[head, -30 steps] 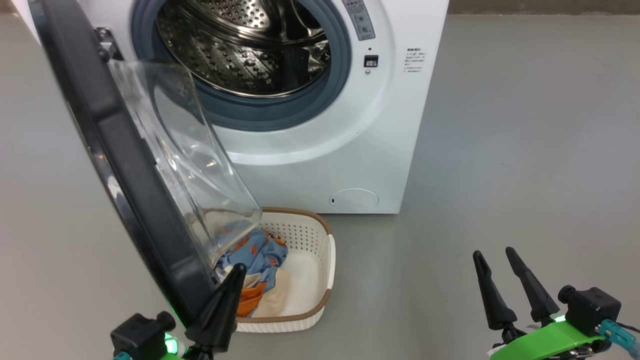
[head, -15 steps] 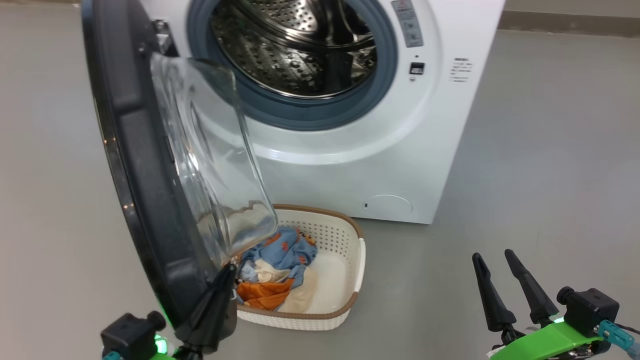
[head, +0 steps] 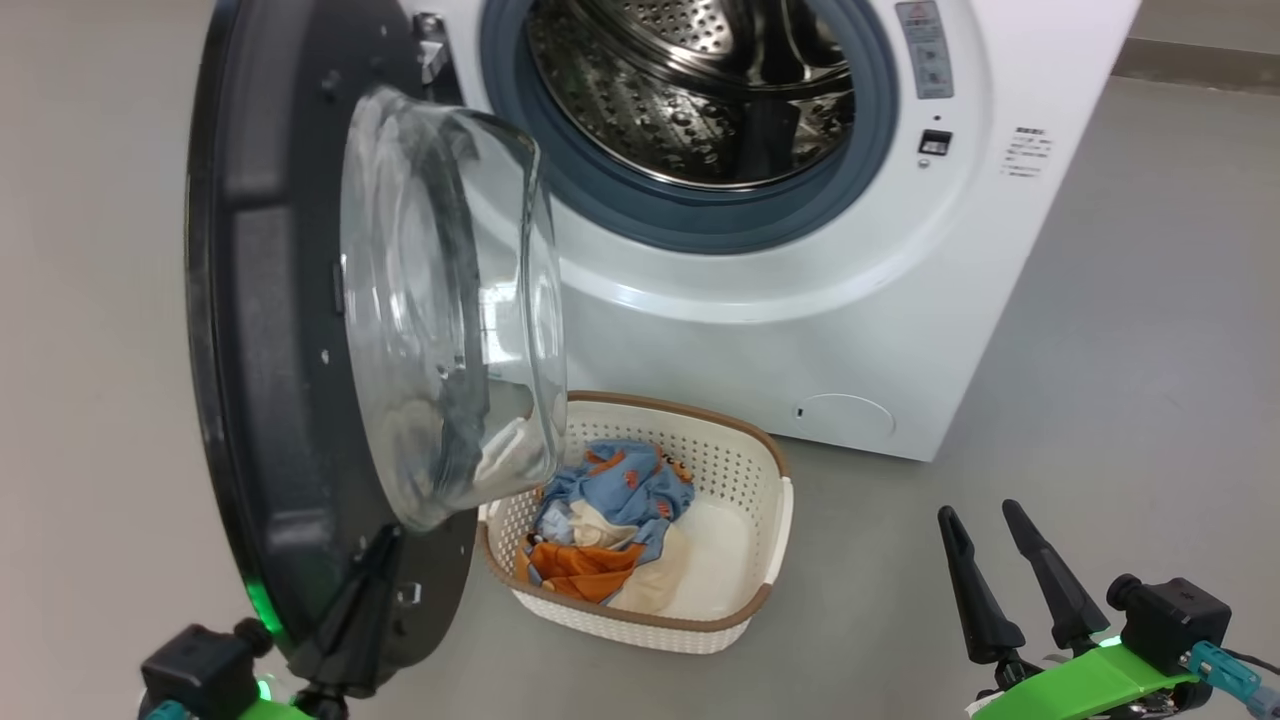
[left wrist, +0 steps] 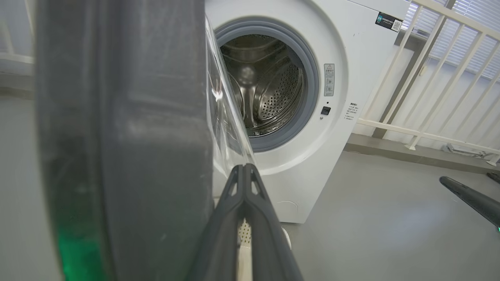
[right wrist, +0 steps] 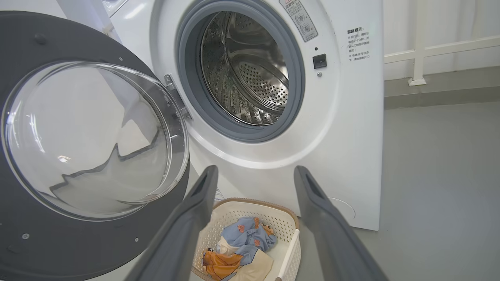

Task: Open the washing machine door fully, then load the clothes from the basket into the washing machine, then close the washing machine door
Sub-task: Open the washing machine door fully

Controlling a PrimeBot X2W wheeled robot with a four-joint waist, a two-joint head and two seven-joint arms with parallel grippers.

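Black washing machine door (head: 260, 350) beside left hand (head: 388, 540), pinched together — right hand (head: 978, 507) apart.

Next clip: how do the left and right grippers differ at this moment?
The left gripper is shut, jaws pressed together; the right gripper is open, jaws spread. The left gripper sits at the door's lower inner edge, below the glass bowl; the right gripper hangs apart over bare floor, right of the basket. Shared: both point toward the washer, and neither holds clothes.
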